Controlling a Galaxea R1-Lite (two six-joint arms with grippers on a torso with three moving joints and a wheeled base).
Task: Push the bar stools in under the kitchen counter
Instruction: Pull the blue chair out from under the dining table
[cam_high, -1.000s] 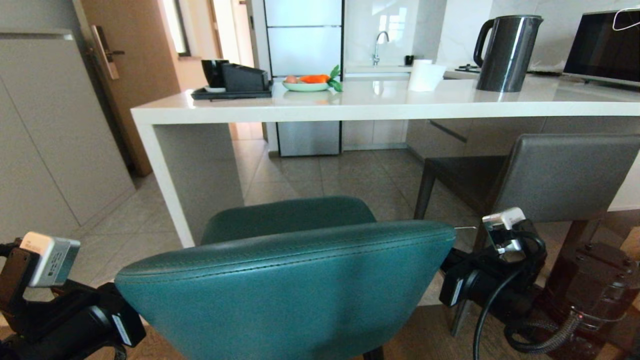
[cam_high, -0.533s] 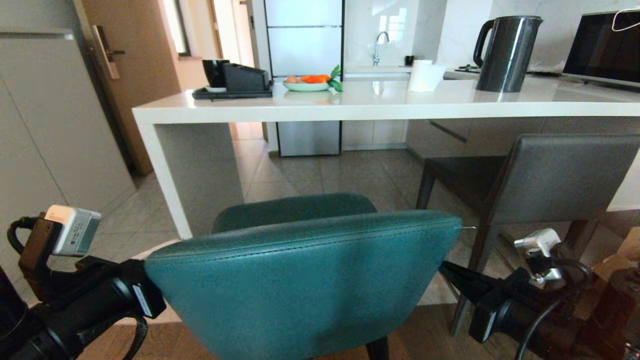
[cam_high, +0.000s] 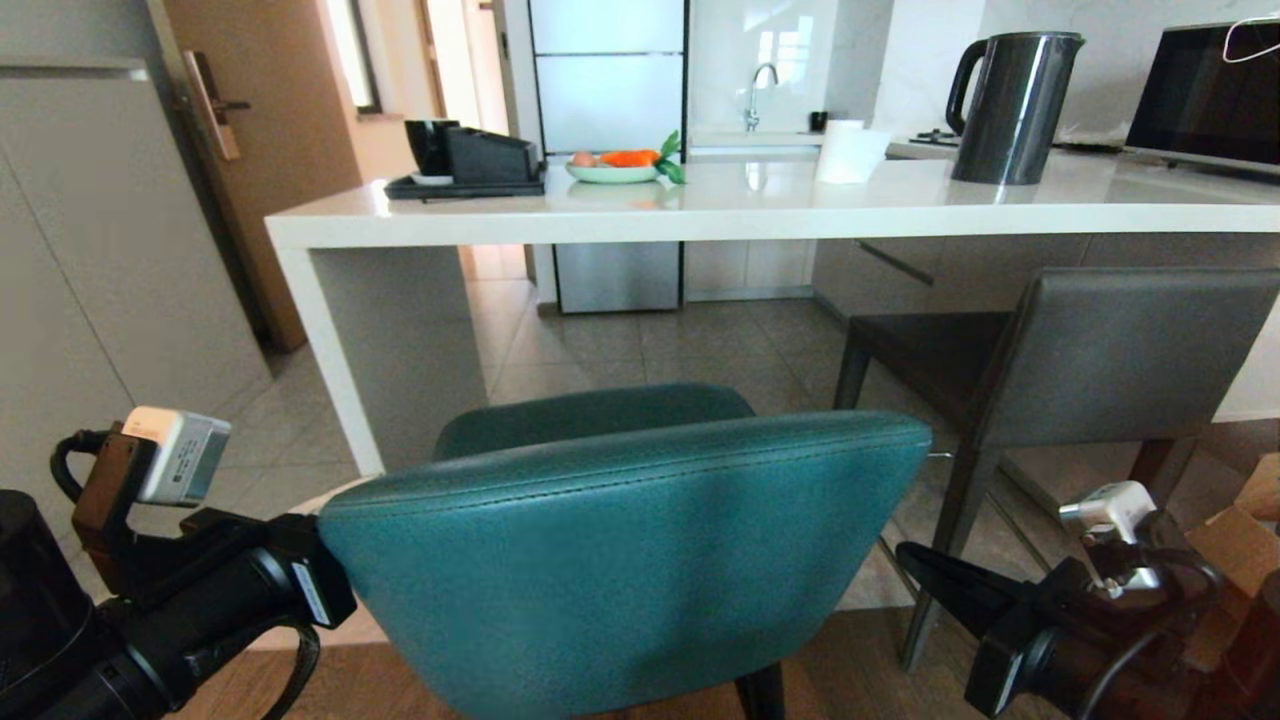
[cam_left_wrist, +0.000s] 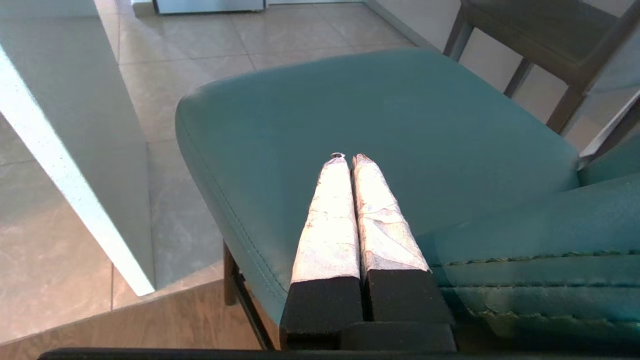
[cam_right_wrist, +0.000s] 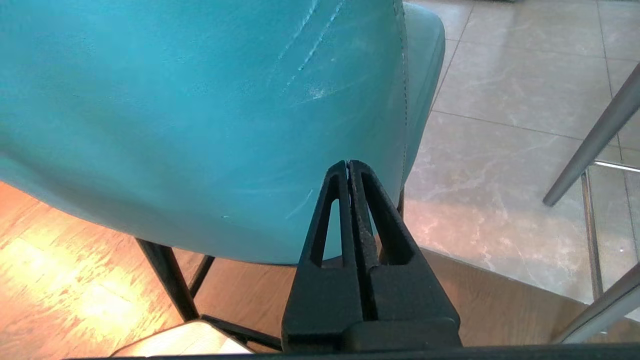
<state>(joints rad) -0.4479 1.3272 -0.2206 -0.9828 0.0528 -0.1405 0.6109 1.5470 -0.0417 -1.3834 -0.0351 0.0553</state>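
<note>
The teal bar stool (cam_high: 630, 540) stands right in front of me, its rounded back towards me and its seat (cam_left_wrist: 380, 120) facing the kitchen counter (cam_high: 700, 215). The dark grey bar stool (cam_high: 1110, 350) stands to its right, its seat partly under the counter. My left arm (cam_high: 220, 590) reaches past the left end of the teal back; the left gripper (cam_left_wrist: 346, 158) is shut and empty over the seat. My right gripper (cam_high: 903, 553) is shut and empty, its tips (cam_right_wrist: 348, 164) at the teal back's lower right edge.
The counter's thick white end leg (cam_high: 370, 350) stands just left of the teal stool. A black kettle (cam_high: 1010, 105), a paper roll (cam_high: 850, 150), a plate of vegetables (cam_high: 615, 165) and a black tray (cam_high: 465, 175) sit on top. A cardboard box (cam_high: 1240, 540) lies at the right.
The teal stool's back has shifted right and away from me, towards the counter. My left arm followed it forward and right. My right arm dropped lower and further right.
</note>
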